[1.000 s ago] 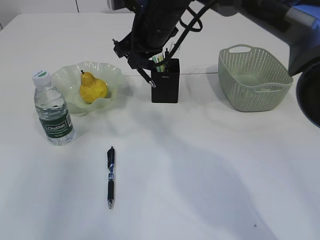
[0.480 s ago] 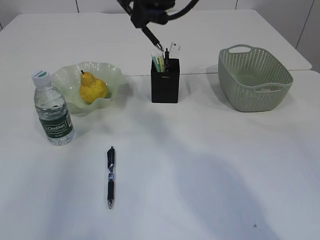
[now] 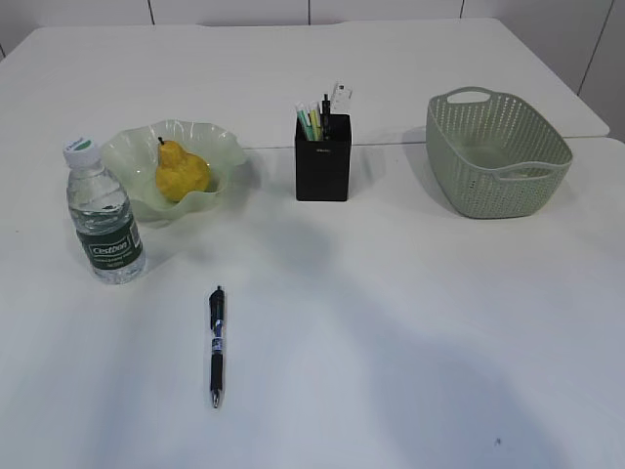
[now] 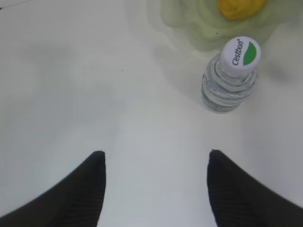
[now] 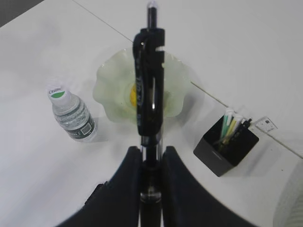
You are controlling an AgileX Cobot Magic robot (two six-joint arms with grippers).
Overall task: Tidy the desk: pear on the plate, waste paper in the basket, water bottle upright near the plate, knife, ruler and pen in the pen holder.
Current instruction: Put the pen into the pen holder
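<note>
My right gripper (image 5: 151, 153) is shut on a black pen (image 5: 149, 85) with a clear barrel, high above the desk (image 3: 410, 322). A second pen (image 3: 216, 344) lies on the desk in front. The pear (image 3: 181, 173) sits in the plate (image 3: 220, 145). Beside it the water bottle (image 3: 103, 220) stands upright. The ruler (image 3: 340, 98) sticks up from the pen holder (image 3: 323, 166) among other sticks. I cannot pick out a knife or the waste paper. My left gripper (image 4: 155, 153) hangs open and empty over bare desk near the bottle (image 4: 230, 78). Neither arm shows in the exterior view.
The sage green basket (image 3: 496, 151) stands at the right rear. A seam between two tabletops runs behind the pen holder. The right wrist view also takes in the plate (image 5: 177, 80), the bottle (image 5: 72, 116) and the pen holder (image 5: 227, 151).
The arm that hung over the pen holder with a pen has risen out of the top of the exterior view. Nothing on the desk has moved.
</note>
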